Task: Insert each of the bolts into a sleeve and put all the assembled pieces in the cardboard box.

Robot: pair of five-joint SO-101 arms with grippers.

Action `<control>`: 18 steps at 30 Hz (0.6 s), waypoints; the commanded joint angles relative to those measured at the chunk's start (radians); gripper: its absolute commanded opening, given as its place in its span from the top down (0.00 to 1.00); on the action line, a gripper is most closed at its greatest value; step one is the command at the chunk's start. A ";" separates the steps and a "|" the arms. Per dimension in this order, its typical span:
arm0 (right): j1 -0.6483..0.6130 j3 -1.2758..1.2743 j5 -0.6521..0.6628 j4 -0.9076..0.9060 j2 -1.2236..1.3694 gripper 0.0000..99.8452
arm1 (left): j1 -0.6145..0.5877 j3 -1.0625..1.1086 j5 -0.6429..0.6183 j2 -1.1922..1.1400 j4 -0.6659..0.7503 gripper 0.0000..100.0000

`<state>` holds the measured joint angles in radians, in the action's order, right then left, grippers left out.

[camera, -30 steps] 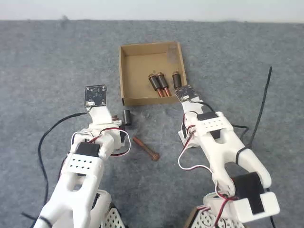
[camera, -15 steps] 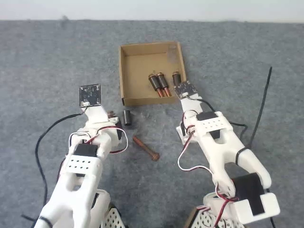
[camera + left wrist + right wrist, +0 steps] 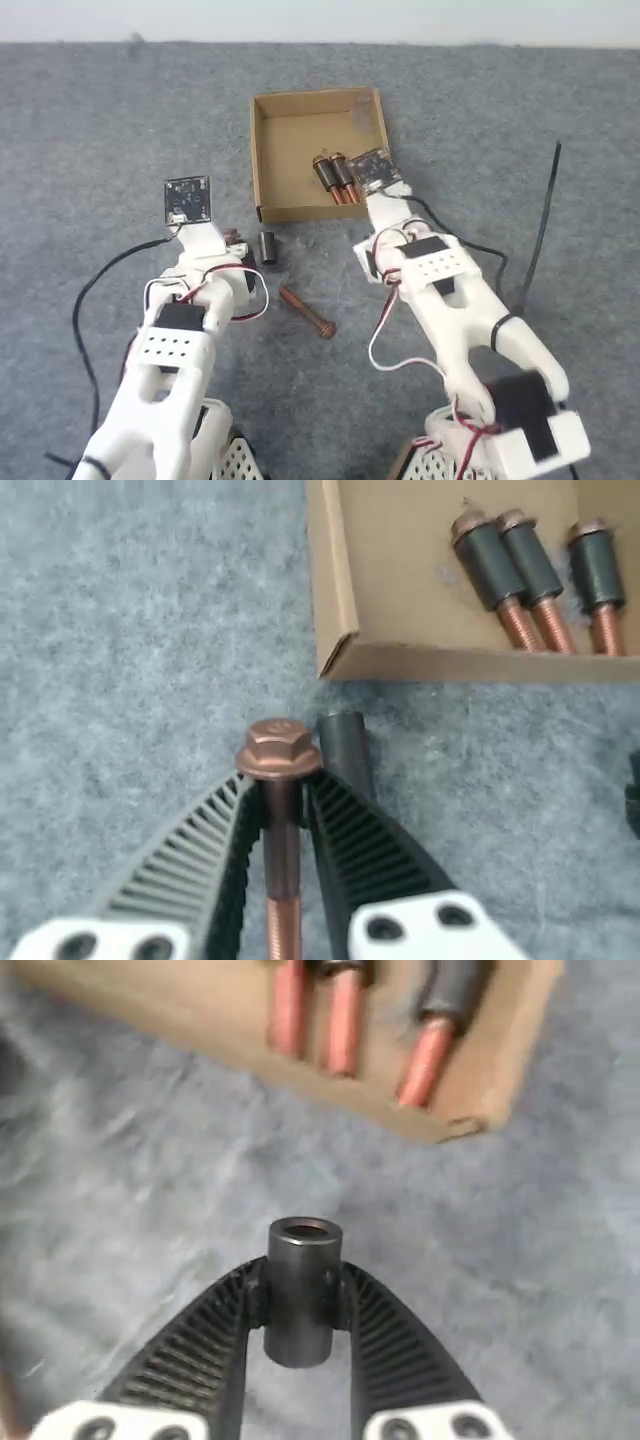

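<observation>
Found left gripper (image 3: 280, 785) clamped on bolt (image 3: 279, 750) shank below head, right gripper (image 3: 302, 1285) pinched on sleeve (image 3: 303, 1250). Rigid, probably slick.

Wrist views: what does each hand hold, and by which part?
The left hand grips a copper-coloured hex-head metal bolt by its shank, just below the head. The right hand grips a short black cylindrical sleeve across its side wall.

The left end effector (image 3: 282, 788) grips a bolt (image 3: 279, 752) (head outward). A sleeve (image 3: 347, 752) lies just beside it, near the cardboard box (image 3: 330, 590)
</observation>
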<state>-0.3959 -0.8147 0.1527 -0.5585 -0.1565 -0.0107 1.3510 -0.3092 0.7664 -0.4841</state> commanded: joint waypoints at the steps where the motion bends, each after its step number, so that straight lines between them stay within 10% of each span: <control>1: -0.050 0.072 0.011 -0.142 -0.139 0.99 | -0.006 -0.004 0.009 0.002 0.043 0.99; 9: -0.059 0.057 0.009 0.018 -0.205 0.99 | -0.006 -0.004 0.009 0.002 0.043 0.99; 18: -0.151 -0.252 0.008 0.851 -0.199 0.99 | -0.008 -0.004 0.009 0.002 0.043 0.99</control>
<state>-0.4925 -0.9651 0.1527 -0.1212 -0.2977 -0.0107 1.3617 -0.3092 0.7664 -0.4703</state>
